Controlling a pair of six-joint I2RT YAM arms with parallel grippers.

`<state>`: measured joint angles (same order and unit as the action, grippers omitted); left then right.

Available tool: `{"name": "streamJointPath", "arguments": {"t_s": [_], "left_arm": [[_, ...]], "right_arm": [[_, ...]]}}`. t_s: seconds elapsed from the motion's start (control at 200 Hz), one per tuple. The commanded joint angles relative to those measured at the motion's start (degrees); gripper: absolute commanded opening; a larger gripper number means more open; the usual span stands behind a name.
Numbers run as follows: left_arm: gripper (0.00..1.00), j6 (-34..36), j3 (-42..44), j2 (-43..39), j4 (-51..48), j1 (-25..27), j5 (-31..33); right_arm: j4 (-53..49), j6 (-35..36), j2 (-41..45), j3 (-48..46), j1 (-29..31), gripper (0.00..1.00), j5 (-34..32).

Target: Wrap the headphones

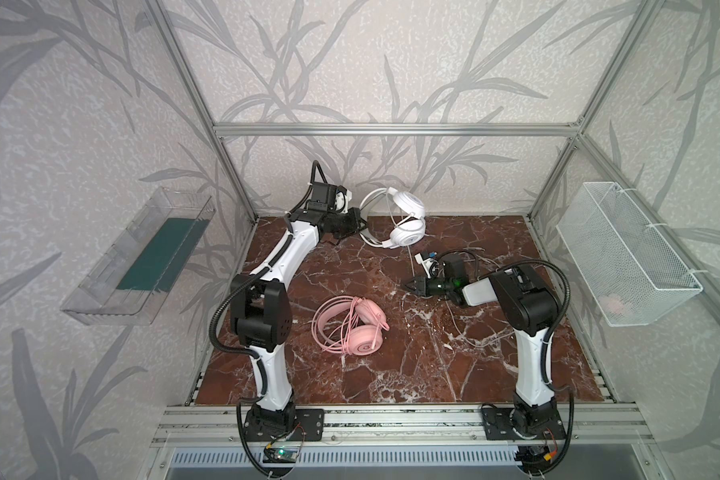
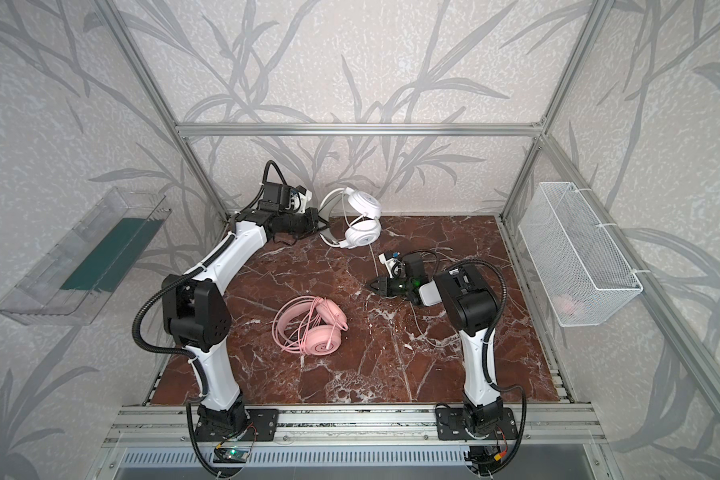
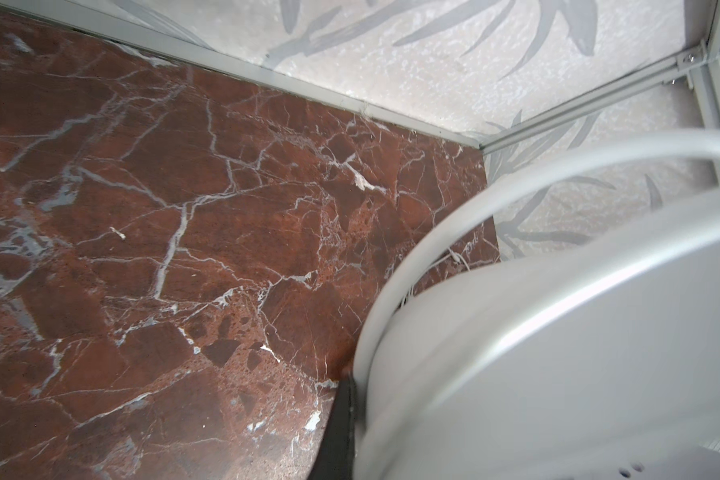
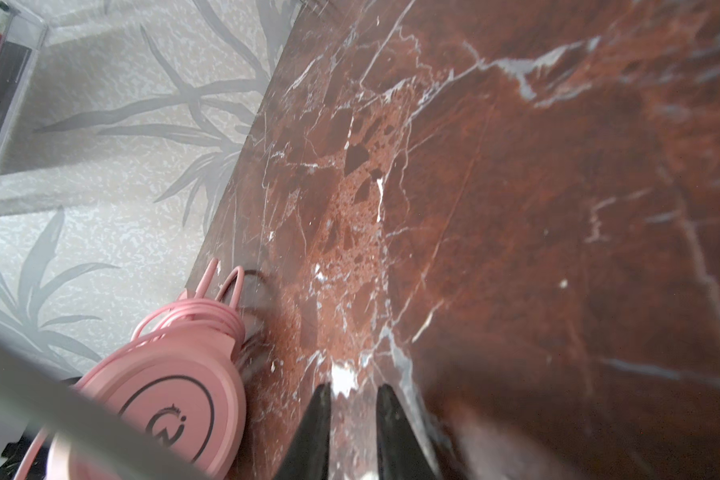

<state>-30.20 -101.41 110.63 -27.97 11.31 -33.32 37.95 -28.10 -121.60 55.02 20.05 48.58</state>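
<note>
Left hand [image 1: 360,221]: located upper centre in both top views, at the upper edge of the tabletop [image 1: 391,374]. The jaws are fully closed on the headband of the white headset [image 1: 408,232]. In the left wrist view one dark finger [image 3: 341,415] lies against the blurred white headband [image 3: 516,332], which fills the lower right of the frame.

White headset: is held up in the air just right of the left hand, one cup above the other, headband loop pointing left. Its thin white cable [image 1: 410,264] runs down the frame from the lower cup towards the right hand [image 1: 410,286].

Right hand: located right of centre in both top views, pointing left, low over the tabletop. In the right wrist view the two dark fingers [image 4: 323,415] stand a little apart at the bottom edge. Only marble shows between them; no held item can be made out.

Pink headset [image 1: 362,343]: lies flat on the tabletop at centre, below and left of the right hand and apart from it. Its pink cable lies in loops across the headband and cups. One pink cup [image 4: 171,407] shows in the lower left of the right wrist view
</note>
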Motion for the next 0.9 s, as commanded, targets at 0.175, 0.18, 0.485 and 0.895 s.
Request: {"name": "streamJointPath", "arguments": {"t_s": [0.175,0.18,0.485,0.895], "left_arm": [[0.0,-11.35,2.64,-5.14,9.35,-2.92,5.7],[0.0,-11.45,2.72,-5.11,9.38,-2.9,5.93],[0.0,-15.89,4.26,-6.29,11.79,-3.27,14.5],[0.0,-16.45,6.44,-6.87,11.12,-3.2,25.21]], "right_arm": [[-3.41,1.26,7.77,-6.5,0.47,0.16,0.95],[-3.5,1.27,7.91,-6.59,0.49,0.16,0.97],[-14.12,7.17,15.1,-10.22,3.72,0.13,0.15],[-26.78,13.84,24.29,-10.7,7.04,0.03,0.64]]}}
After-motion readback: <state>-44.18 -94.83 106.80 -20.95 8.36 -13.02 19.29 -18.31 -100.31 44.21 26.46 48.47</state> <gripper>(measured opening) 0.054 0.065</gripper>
